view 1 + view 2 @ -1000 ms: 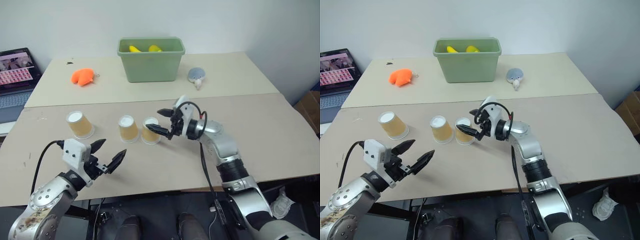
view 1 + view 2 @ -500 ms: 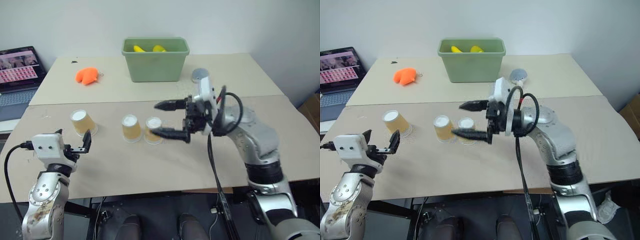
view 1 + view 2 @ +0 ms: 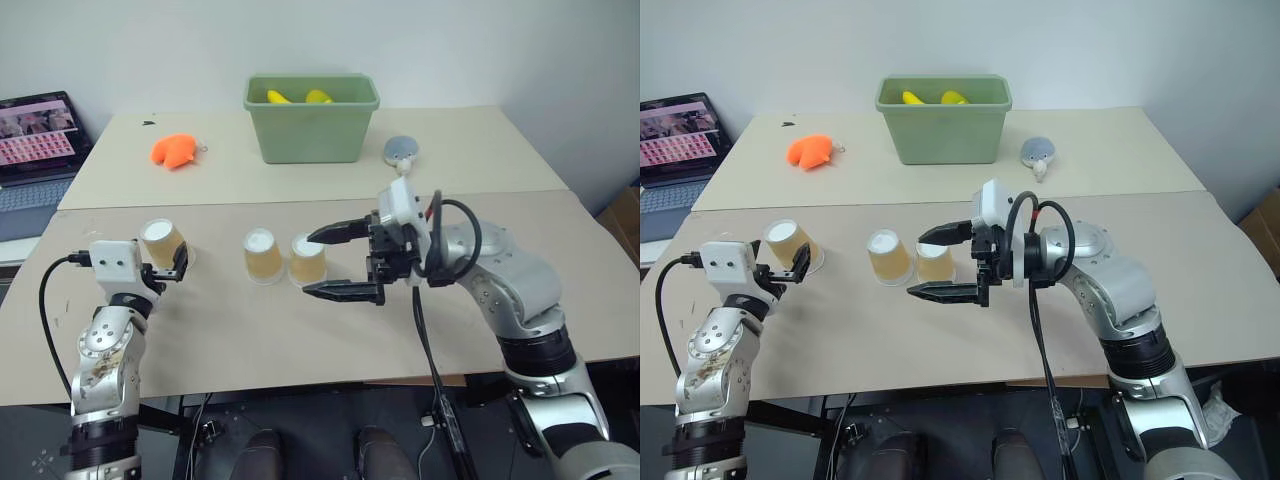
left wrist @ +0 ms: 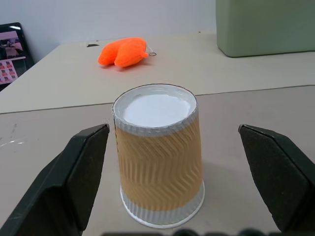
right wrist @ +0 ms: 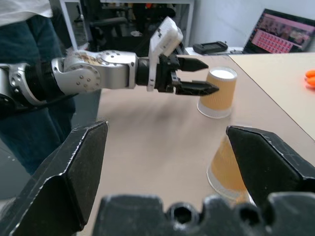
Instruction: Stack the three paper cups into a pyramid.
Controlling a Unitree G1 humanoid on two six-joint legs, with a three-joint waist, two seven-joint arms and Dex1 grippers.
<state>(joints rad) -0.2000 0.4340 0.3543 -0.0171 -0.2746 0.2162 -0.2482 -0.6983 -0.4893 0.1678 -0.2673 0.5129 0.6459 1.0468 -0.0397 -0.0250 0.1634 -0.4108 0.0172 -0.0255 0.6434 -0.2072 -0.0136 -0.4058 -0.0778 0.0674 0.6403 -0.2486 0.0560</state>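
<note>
Three paper cups stand upside down in a row on the near table: the left cup (image 3: 165, 243), the middle cup (image 3: 260, 256) and the right cup (image 3: 307, 260). The middle and right cups nearly touch. My left gripper (image 3: 168, 270) is open and level just in front of the left cup (image 4: 157, 157), whose sides sit between the spread fingers without touching them. My right gripper (image 3: 310, 264) is open, points left and hovers by the right cup (image 5: 229, 167), holding nothing.
On the far table stand a green bin (image 3: 311, 117) with yellow things inside, an orange plush toy (image 3: 172, 151) and a grey-blue object (image 3: 401, 151). A laptop (image 3: 35, 150) sits at the far left. A person in jeans (image 5: 29, 29) stands beyond the table's left end.
My left gripper has swung forward and left, levelling out up to the left cup. My right gripper has pulled back from the right cup and risen slightly. The cups have not moved.
</note>
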